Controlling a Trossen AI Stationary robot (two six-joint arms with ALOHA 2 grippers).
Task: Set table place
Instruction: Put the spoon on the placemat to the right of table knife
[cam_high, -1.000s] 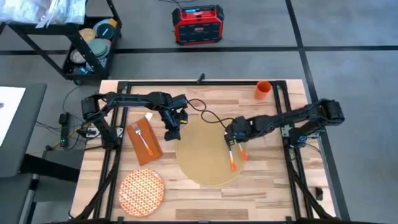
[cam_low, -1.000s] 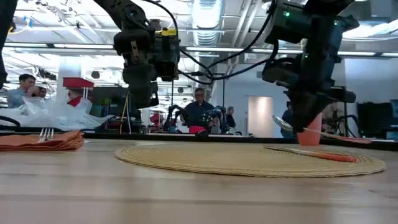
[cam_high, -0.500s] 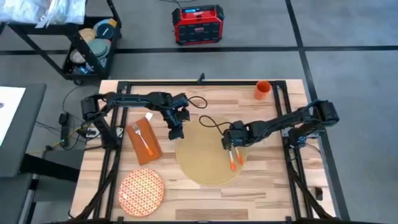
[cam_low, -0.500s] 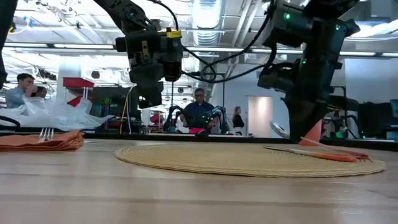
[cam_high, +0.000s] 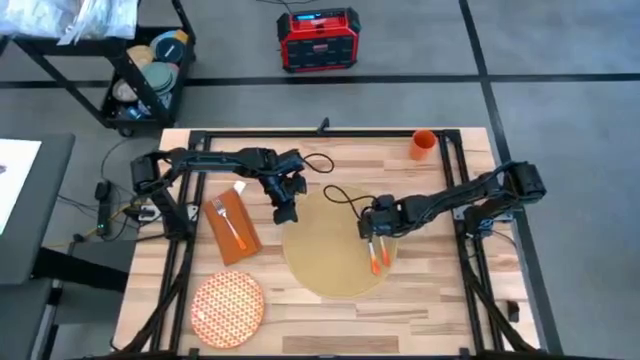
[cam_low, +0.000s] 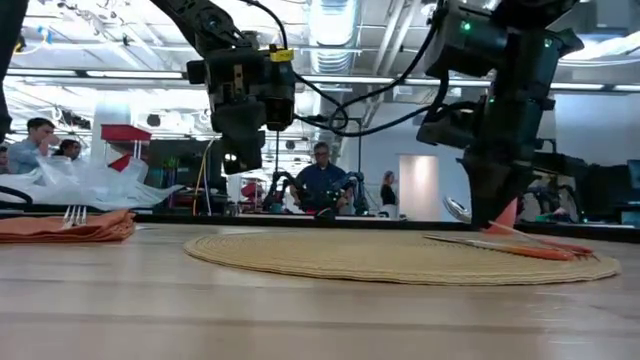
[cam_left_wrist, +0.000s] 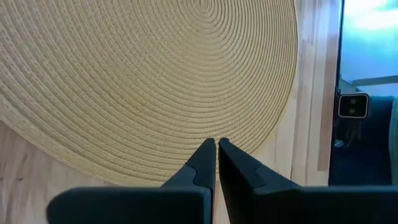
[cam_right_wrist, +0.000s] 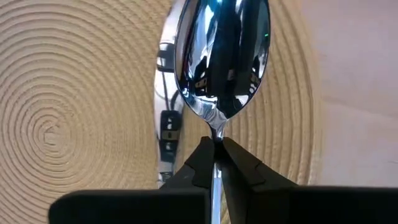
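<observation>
Tabletop (cam_high: 330, 310): light wood butcher-block on a black frame, grey floor around it. Off the far edge, a red-and-black box (cam_high: 317, 40) sits on the floor; off the far-left corner, a black cart (cam_high: 150, 75) holds stacked dishes. Low view: open room with ceiling lights behind the tabletop, several people in the distance, one seated (cam_low: 322, 180) at centre.

Placemat (cam_high: 335, 242): round, tan, woven, lying flat near the tabletop's middle, closer to the near edge. Napkin (cam_high: 232, 229): rust-orange, towards the left edge, with a fork (cam_high: 233, 226) lying on it. Plate (cam_high: 227, 306): orange-patterned, empty, at the near-left corner. Cup (cam_high: 423, 144): orange, upright at the far edge towards the right corner; contents not visible.

Right end effector (cam_high: 370, 230): over the right part of the placemat, pinching a spoon (cam_right_wrist: 221, 59) at the neck just below the bowl; the orange handle slopes down onto the placemat. A second orange-handled utensil (cam_high: 385, 254) lies just beside it on the placemat.

Left end effector (cam_high: 284, 212): above the placemat's far-left rim, fingers (cam_left_wrist: 202, 163) pressed together, holding nothing, clear of the surface in the low view.
</observation>
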